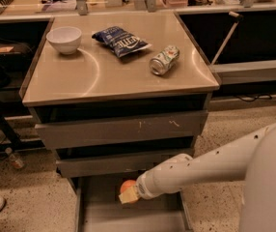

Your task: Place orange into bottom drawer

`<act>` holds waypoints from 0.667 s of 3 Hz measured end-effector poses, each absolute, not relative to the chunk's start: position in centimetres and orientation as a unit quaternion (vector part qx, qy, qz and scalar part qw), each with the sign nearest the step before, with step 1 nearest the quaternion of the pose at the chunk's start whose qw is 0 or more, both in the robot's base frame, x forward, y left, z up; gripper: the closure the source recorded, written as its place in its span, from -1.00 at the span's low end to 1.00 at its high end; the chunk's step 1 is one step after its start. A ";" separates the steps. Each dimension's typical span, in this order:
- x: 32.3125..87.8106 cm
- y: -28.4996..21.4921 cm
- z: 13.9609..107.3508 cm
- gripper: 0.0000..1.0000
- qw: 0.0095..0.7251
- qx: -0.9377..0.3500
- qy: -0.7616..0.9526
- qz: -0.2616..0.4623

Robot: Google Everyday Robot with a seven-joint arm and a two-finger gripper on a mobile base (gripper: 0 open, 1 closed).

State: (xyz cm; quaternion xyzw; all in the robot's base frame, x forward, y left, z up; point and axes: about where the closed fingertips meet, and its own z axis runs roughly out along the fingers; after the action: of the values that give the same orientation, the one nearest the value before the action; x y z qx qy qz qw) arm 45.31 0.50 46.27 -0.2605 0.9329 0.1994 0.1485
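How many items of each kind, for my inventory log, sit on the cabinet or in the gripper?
Round white bowl: 1
Crinkled blue chip bag: 1
Green-silver metal can: 1
Small round orange fruit, held by the gripper over the grey bottom drawer: 1
Total: 4

gripper (128, 196) grips the orange (127, 186) — low over the bottom drawer (102, 215).

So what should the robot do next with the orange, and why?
Probably ease down a little and open its fingers. The gripper holds the orange inside the open bottom drawer, just below the middle drawer front. The fruit looks to be over the grey floor already, so only the release seems left.
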 end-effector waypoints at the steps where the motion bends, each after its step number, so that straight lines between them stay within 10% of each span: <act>1: 46.4 2.7 41.2 1.00 0.149 -0.237 0.929 0.242; 2: 46.2 4.4 35.9 1.00 0.124 -0.212 0.929 0.275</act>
State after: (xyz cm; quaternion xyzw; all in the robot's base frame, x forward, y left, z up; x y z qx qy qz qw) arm 46.19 4.42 35.92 -0.2117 0.9295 0.2755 0.1239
